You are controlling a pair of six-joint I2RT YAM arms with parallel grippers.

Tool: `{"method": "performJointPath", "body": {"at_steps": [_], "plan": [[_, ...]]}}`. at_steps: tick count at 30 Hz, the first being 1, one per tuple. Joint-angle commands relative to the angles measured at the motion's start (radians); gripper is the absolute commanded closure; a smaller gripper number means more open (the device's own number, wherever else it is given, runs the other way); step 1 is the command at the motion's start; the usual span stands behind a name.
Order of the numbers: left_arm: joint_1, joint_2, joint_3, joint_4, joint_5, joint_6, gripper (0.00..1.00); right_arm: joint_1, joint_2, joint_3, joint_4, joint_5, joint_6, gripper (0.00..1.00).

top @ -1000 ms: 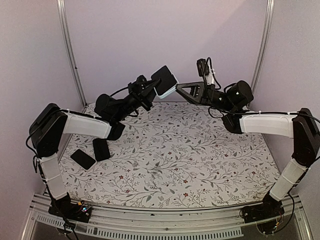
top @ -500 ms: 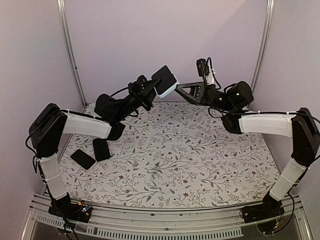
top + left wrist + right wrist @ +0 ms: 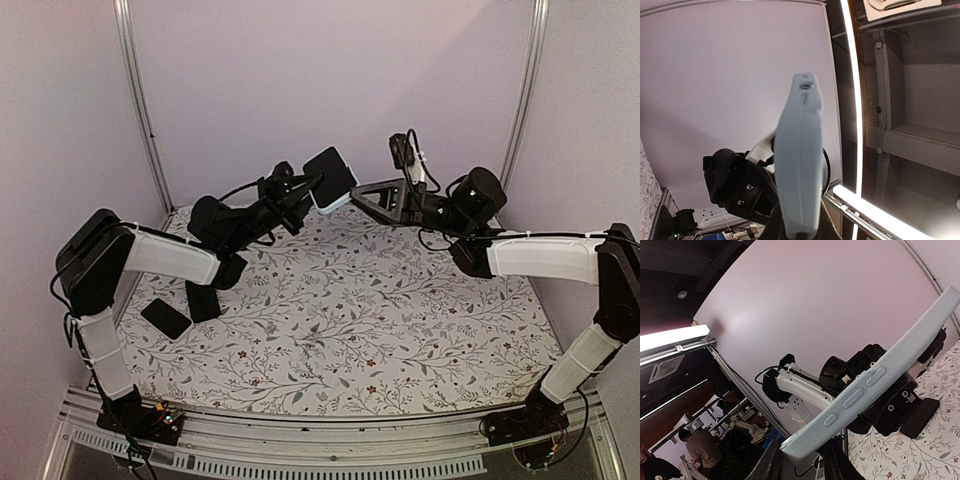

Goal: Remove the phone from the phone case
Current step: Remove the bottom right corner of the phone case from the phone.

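Note:
The phone point(image 3: 329, 172), black face up, sits in a pale blue phone case point(image 3: 338, 201) held in the air above the far side of the table. My left gripper point(image 3: 312, 188) is shut on its left end. In the left wrist view the case's edge point(image 3: 801, 155) rises straight out of the gripper point(image 3: 799, 227). My right gripper point(image 3: 356, 191) meets the case's right end. In the right wrist view the case's buttoned side point(image 3: 865, 387) runs diagonally, and its corner lies between the slightly parted jaws of the gripper point(image 3: 802, 460).
Two flat black items point(image 3: 166, 318) point(image 3: 203, 298) lie on the floral table cover point(image 3: 350, 320) at the left, below my left arm. Metal frame posts point(image 3: 140, 100) stand at both back corners before the lilac wall.
Both grippers and the cased phone have sunk a little lower. The right arm has shifted slightly right at the elbow, and its jaws have widened around the case's end.

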Motion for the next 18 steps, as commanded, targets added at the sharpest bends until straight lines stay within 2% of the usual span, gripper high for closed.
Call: {"method": "performJointPath", "body": {"at_steps": [1, 11, 18], "plan": [[-0.002, -0.03, -0.011, 0.308, 0.031, 0.032, 1.0, 0.006, -0.049, -0.001, 0.016, 0.048, -0.022, 0.78], [-0.009, -0.043, 0.041, 0.287, 0.088, 0.0, 1.0, 0.005, -0.02, 0.058, -0.04, -0.01, -0.07, 0.97], [-0.005, -0.055, 0.039, 0.313, 0.098, -0.007, 1.0, 0.005, 0.01, 0.074, -0.085, -0.007, -0.068, 1.0]]}}
